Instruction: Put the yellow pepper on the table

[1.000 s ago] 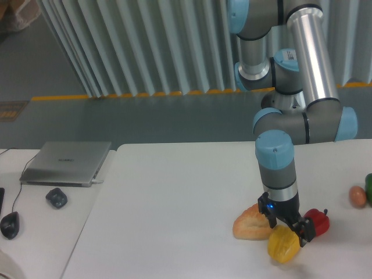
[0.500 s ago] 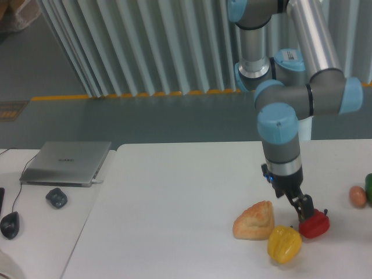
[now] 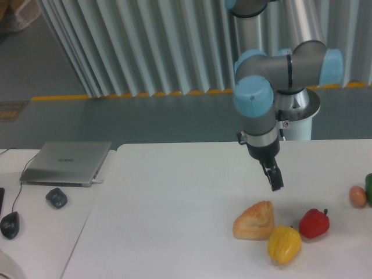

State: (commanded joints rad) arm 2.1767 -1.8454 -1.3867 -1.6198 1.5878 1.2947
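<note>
The yellow pepper (image 3: pixel 284 244) lies on the white table (image 3: pixel 174 221) near its front edge. It touches the golden-brown pastry (image 3: pixel 254 221) on its left, and the red pepper (image 3: pixel 314 224) is just to its right. My gripper (image 3: pixel 274 179) hangs above the table, up and behind the pastry, well clear of the yellow pepper. It holds nothing. Its fingers show edge-on as one narrow dark shape pointing down and to the right.
A brown egg-like item (image 3: pixel 357 196) and a dark green item (image 3: pixel 369 186) lie at the table's right edge. A smaller desk on the left holds a closed laptop (image 3: pixel 67 163) and two mice (image 3: pixel 56 197).
The yellow pepper still rests on the table. The arm has risen and swung back to the left, away from the peppers.
</note>
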